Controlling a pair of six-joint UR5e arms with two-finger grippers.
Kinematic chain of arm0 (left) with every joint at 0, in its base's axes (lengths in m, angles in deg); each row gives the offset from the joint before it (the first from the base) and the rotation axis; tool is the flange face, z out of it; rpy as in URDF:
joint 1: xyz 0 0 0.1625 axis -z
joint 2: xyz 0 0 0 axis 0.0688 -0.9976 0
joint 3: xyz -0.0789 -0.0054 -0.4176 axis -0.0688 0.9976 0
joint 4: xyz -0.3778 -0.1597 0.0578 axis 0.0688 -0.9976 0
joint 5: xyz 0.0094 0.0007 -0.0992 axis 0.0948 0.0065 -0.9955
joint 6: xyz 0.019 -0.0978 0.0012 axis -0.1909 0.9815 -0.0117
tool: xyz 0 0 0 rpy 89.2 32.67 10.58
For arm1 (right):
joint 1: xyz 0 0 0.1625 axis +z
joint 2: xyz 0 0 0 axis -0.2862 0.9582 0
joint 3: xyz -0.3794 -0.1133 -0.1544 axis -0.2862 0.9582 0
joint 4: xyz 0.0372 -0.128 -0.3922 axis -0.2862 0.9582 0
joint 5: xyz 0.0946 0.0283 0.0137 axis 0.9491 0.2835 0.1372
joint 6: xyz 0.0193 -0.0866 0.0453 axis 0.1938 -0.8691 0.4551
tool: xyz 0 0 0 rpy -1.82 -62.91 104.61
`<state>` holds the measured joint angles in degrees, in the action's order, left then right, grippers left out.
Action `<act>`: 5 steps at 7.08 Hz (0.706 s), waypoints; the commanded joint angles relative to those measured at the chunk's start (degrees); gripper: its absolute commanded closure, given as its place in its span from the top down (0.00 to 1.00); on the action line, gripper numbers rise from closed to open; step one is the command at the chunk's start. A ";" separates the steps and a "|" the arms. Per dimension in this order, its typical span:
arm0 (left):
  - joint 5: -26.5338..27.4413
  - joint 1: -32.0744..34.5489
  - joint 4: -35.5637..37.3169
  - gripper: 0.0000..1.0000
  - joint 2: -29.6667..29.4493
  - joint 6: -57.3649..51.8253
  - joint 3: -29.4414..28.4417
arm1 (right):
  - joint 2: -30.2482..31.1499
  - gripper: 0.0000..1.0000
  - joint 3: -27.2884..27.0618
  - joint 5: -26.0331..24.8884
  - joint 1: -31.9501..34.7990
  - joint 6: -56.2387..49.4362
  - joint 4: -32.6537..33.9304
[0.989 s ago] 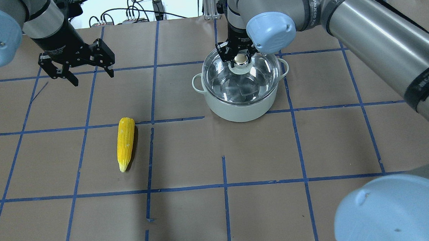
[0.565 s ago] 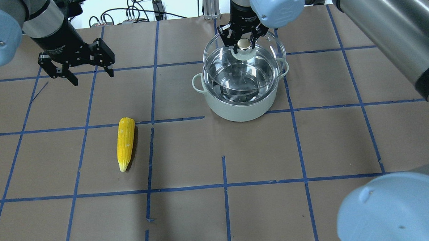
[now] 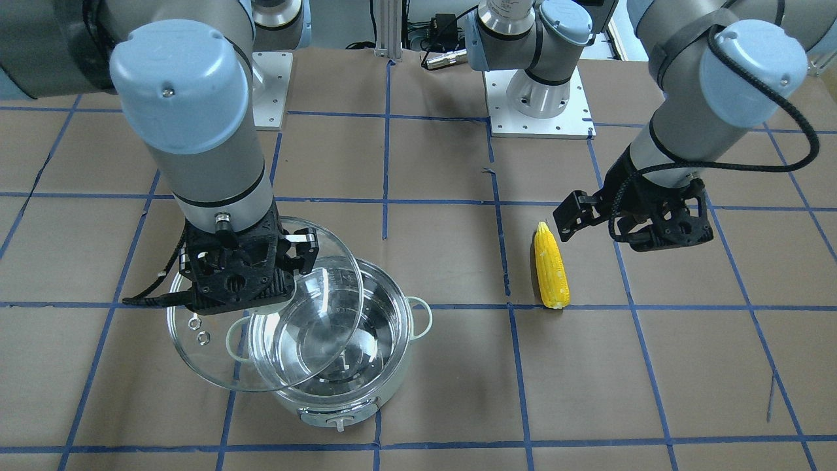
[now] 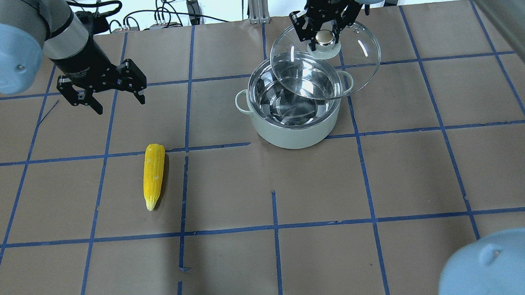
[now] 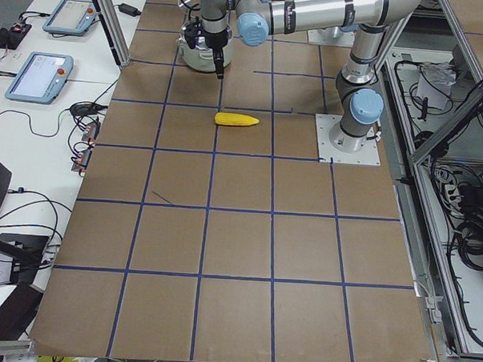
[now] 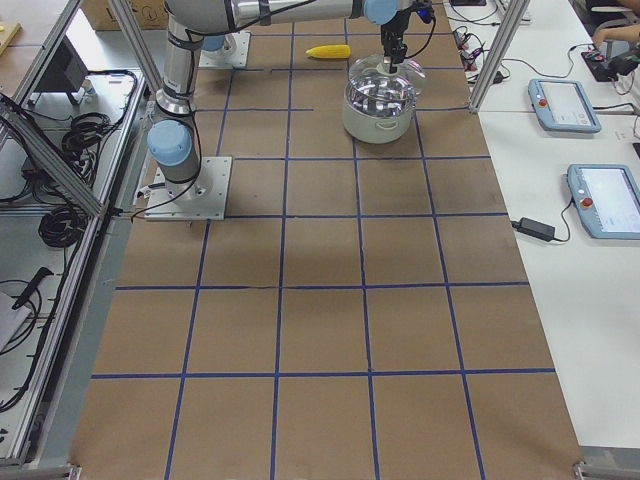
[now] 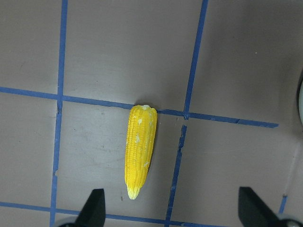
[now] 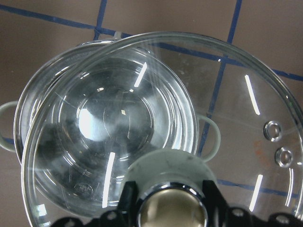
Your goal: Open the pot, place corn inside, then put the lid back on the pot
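The pale mint pot stands open on the table at the back, its steel interior empty; it also shows in the front view. My right gripper is shut on the knob of the glass lid. It holds the lid tilted in the air, behind and to the right of the pot, still overlapping the pot's rim. The lid fills the right wrist view. The yellow corn lies on the table to the pot's left. My left gripper is open and empty, hovering behind the corn.
Brown paper with blue tape grid lines covers the table. Cables and a metal post lie beyond the back edge. The arm bases are bolted at the robot's side.
My right gripper has lifted the lid off the pot and carried it up, back and to the right. My left gripper has shifted slightly to the right, still open.
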<state>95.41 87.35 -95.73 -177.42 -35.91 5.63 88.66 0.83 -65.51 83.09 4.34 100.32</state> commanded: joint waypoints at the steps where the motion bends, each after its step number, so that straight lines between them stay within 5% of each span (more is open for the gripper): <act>1: 0.19 1.22 17.29 1.00 -1.09 2.21 11.94 | 3.63 0.23 -0.73 0.13 -3.37 -4.81 -5.26; 3: 0.36 1.23 30.33 1.00 -4.50 0.74 19.53 | 7.68 0.23 -0.91 0.48 -6.55 -9.13 -12.28; 5: 0.11 1.49 37.13 1.00 -10.30 -5.23 21.04 | 9.27 0.22 -2.57 1.62 -7.52 -10.65 -12.66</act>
<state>95.74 88.65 -63.03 -184.50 -38.24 25.25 96.66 -0.52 -64.71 76.17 -5.46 88.41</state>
